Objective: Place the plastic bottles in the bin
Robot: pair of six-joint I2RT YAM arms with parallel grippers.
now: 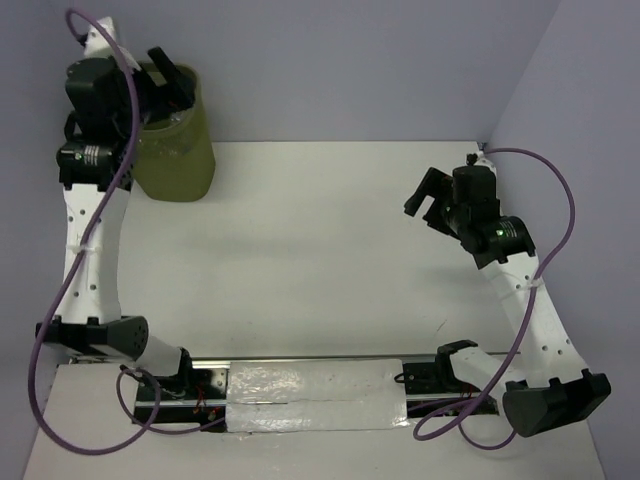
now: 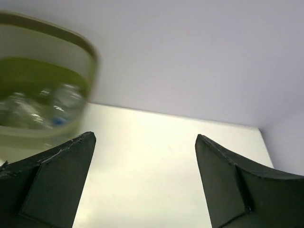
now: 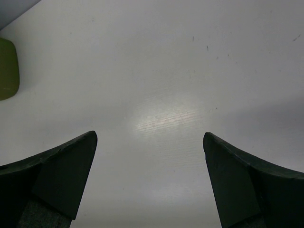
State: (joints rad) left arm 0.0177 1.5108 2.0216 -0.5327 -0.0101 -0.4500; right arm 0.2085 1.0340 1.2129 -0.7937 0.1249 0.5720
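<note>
Main worry for me: the left gripper [image 1: 172,82] hung right at the rim of the bin [image 1: 185,160], upper left of the top view, so a sloppy swing could've tipped it and spilled the plastic bottles [image 2: 47,104] inside. It and the right gripper [image 1: 430,195], raised mid-right, both gaped wide, holding nothing.

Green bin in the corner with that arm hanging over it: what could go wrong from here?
1. The left gripper is open right by the rim of the bin. If it is drawn back low, a finger might hook the rim and tip or shove the bin.
2. The bin stands near the far left corner of the table, so a hard shove could perhaps push it off, spilling the plastic bottles lying inside.
</note>
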